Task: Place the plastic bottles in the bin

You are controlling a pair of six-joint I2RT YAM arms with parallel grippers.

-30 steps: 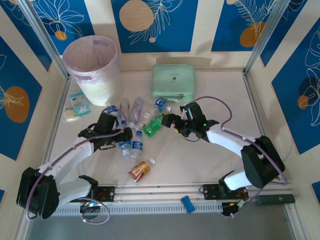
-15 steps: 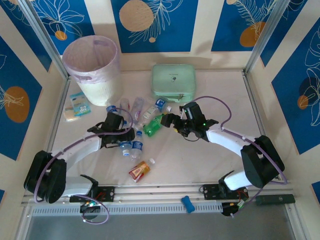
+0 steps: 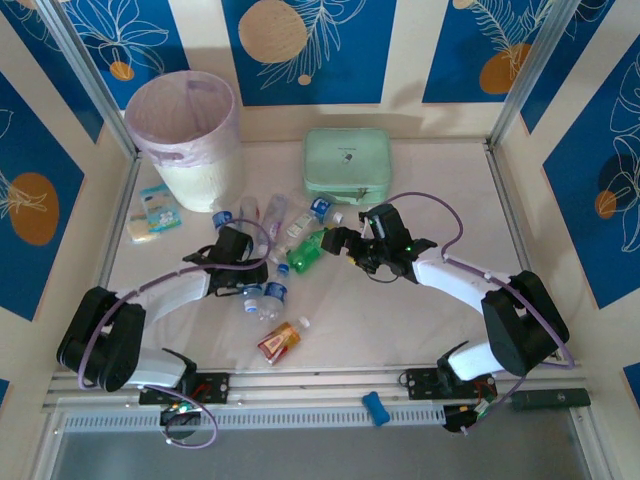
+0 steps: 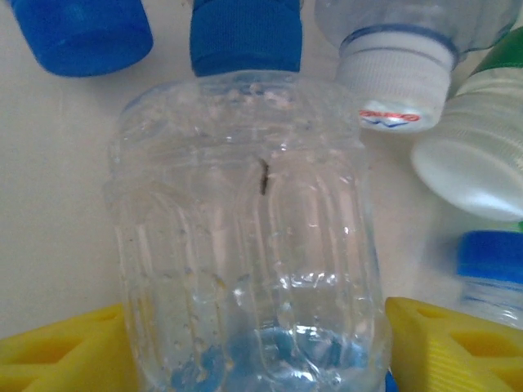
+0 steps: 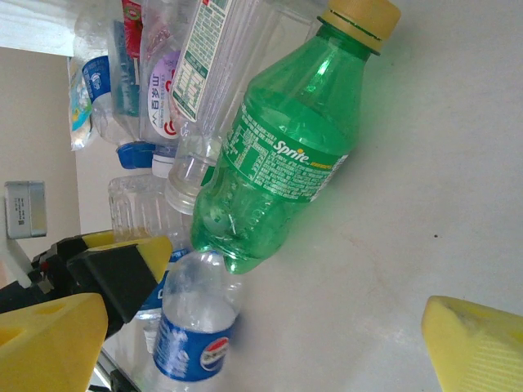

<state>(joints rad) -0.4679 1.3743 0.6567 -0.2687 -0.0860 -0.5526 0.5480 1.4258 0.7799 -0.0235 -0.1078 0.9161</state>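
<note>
Top external: bin [image 3: 188,150], bag-lined, contents indiscernible, at 10 o'clock on the table; plastic bottles [image 3: 275,225] heaped at its 5 o'clock. Left wrist: left gripper [image 4: 253,347] straddles clear bottle [image 4: 245,229], clamping indeterminable. Right wrist: right gripper [image 5: 265,327] released, green bottle [image 5: 282,163] at 12 o'clock.

Green bottle [image 5: 282,167], yellow cap [image 5: 359,16]; clear bottle [image 4: 245,245], blue cap [image 4: 245,37]; mint case [image 3: 347,163]; pinkish bin [image 3: 190,150].

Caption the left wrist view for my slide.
A clear ribbed plastic bottle lies between the yellow fingers of the left end effector, blue caps and a white cap crowding beyond.
</note>
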